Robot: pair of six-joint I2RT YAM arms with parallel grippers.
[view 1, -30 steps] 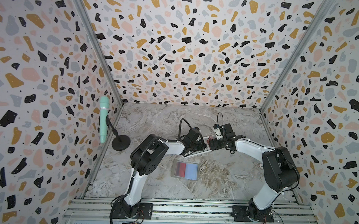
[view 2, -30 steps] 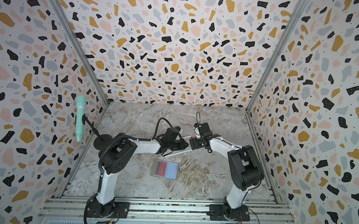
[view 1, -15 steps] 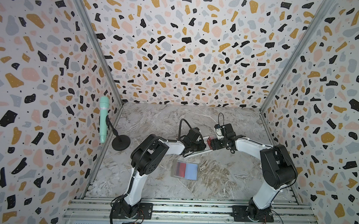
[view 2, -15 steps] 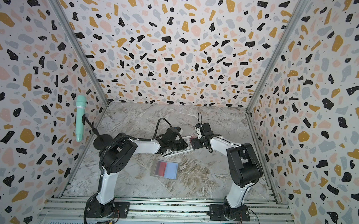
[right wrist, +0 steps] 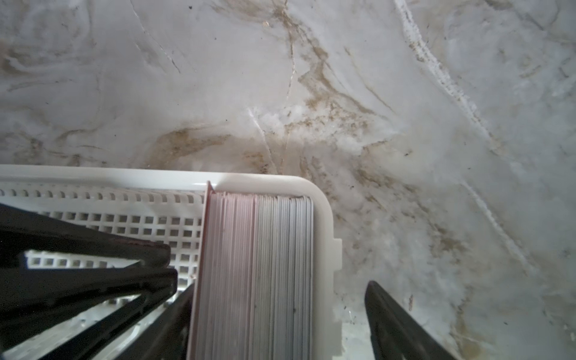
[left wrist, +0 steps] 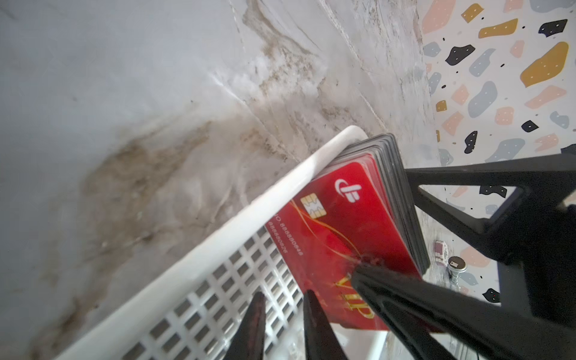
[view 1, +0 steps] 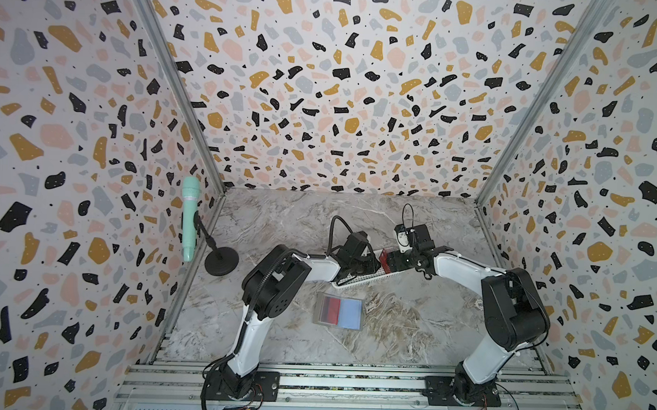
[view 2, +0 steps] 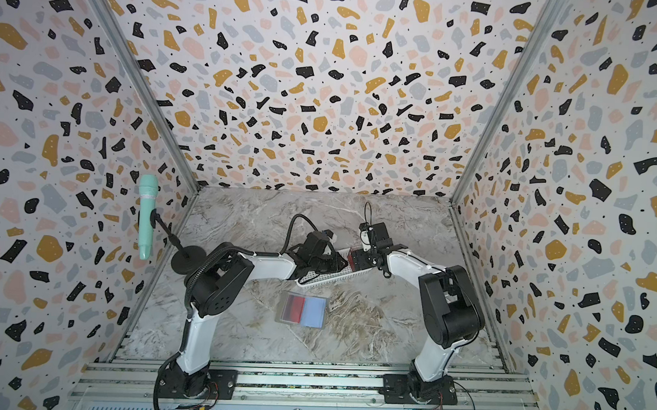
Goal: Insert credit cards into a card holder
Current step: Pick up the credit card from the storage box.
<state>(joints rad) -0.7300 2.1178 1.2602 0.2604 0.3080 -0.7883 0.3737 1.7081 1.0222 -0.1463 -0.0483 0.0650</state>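
The credit cards (left wrist: 352, 224) stand on edge as a thick pack, pressed against one end wall of the white perforated basket (left wrist: 218, 237), red VIP face turned toward the basket's bare length; standing them this way probably leaves their top edges free for picking. The right claw (right wrist: 279, 286) is spread wide over the pack, one finger at the front card, the other outside the basket's end wall and apart from it, so it clamps nothing yet. The left claw (left wrist: 283, 293) sits inside the basket before the pack, fingers narrowly parted and empty, seemingly to steady or peel the front card. The card holder (view 1: 339, 312) lies opened flat on the desk (view 1: 409, 331), nearer the arm bases, one half showing red, the other light blue.
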